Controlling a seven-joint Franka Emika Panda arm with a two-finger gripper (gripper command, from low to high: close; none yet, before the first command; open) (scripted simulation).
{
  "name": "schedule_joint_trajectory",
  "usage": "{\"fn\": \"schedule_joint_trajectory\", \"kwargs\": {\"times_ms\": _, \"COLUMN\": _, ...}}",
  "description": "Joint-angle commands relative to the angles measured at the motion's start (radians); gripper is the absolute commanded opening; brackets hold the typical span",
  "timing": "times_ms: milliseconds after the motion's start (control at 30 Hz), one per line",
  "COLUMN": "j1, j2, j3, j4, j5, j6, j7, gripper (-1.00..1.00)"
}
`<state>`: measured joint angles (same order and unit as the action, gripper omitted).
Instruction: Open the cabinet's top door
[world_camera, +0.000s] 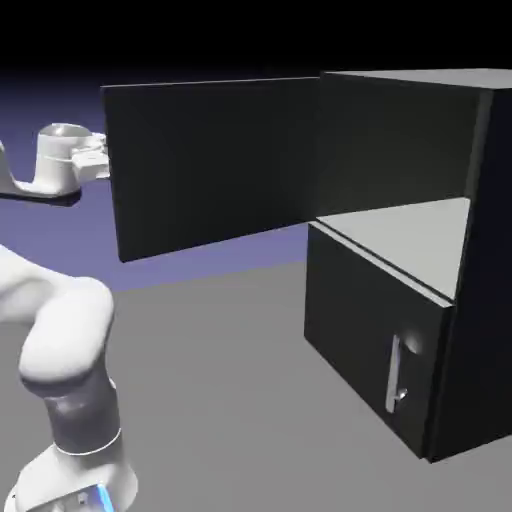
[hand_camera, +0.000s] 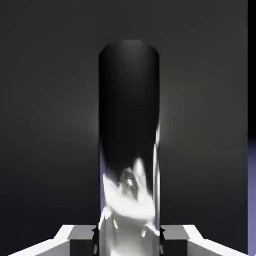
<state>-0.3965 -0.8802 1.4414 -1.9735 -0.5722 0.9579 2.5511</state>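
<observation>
The hand view shows the gripper (hand_camera: 128, 241) clamped on the handle (hand_camera: 129, 125), the door (hand_camera: 200, 110) just beyond its fingertips. The door stands swung wide off the cabinet (world_camera: 400, 90); opening looks all but done, leaving only the release.

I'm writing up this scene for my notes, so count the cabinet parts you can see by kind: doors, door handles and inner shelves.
Doors: 2 (open top door, closed lower door)
Door handles: 2 (top handle, lower handle)
Inner shelves: 1 (pale grey shelf)
Total: 5
</observation>
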Motion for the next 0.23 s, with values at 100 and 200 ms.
{"fn": "schedule_joint_trajectory", "kwargs": {"times_ms": 100, "j1": -0.145, "j2": -0.04, "j3": 0.082, "j4": 0.138, "j5": 0.031, "j6": -0.077, "j7": -0.037, "gripper": -1.0}}
{"fn": "schedule_joint_trajectory", "kwargs": {"times_ms": 200, "j1": -0.25, "j2": -0.077, "j3": 0.131, "j4": 0.247, "j5": 0.049, "j6": -0.136, "j7": -0.071, "gripper": -1.0}}
